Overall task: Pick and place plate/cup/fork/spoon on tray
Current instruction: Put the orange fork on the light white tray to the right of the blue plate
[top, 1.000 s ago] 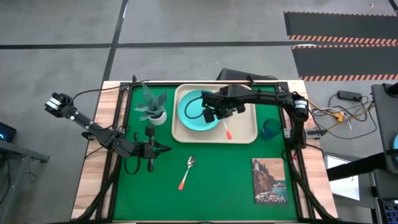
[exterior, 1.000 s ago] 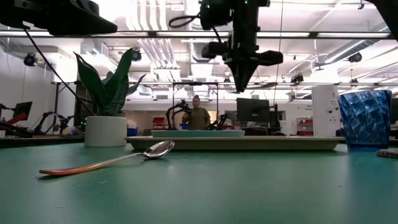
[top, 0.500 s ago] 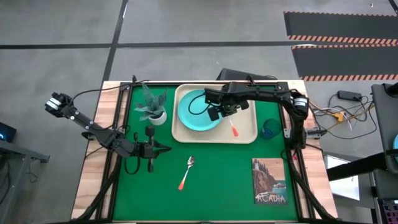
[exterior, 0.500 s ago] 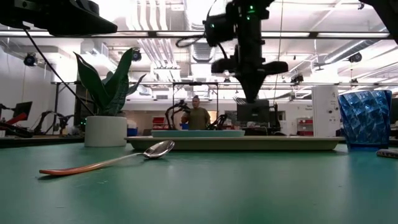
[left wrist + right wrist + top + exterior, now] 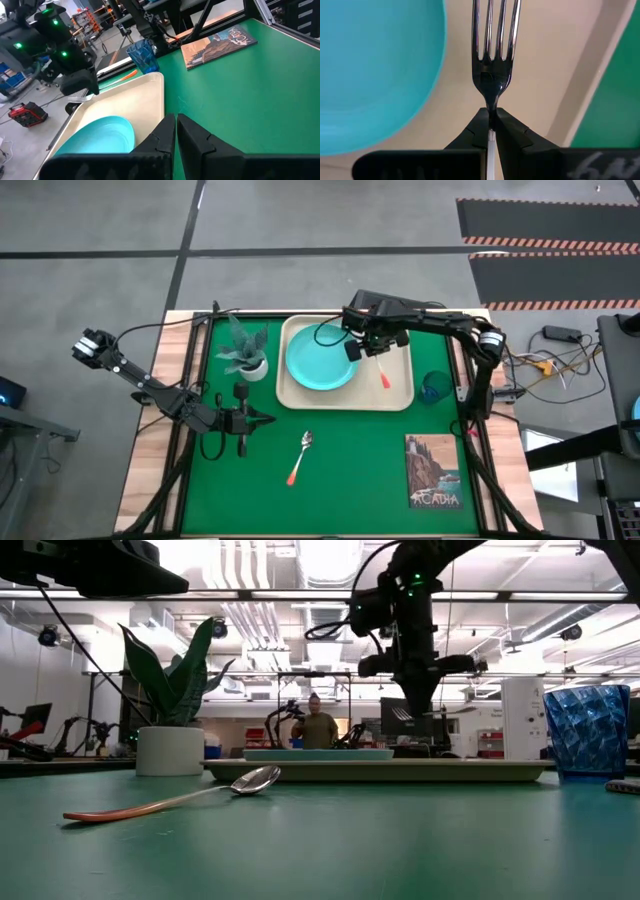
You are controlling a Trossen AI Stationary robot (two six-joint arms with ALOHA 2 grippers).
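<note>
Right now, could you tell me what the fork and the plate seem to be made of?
The fork: its tines look like polished metal, mirror-bright with dark reflections; its orange-red handle is probably plastic. The plate: likely plastic, an even matte turquoise with only a soft sheen.

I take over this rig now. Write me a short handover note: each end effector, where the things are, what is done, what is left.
Right end effector: shut on the orange-red-handled metal fork, above the large beige rectangular tray, beside the plate.
Left end effector: shut, empty, waiting near the potted plant.
Done: round turquoise plastic plate lies on the tray.
Left: put the fork down; small blue see-through cup stands on the green mat right of the tray; orange-red-handled metal spoon lies on the mat in front of it.
</note>
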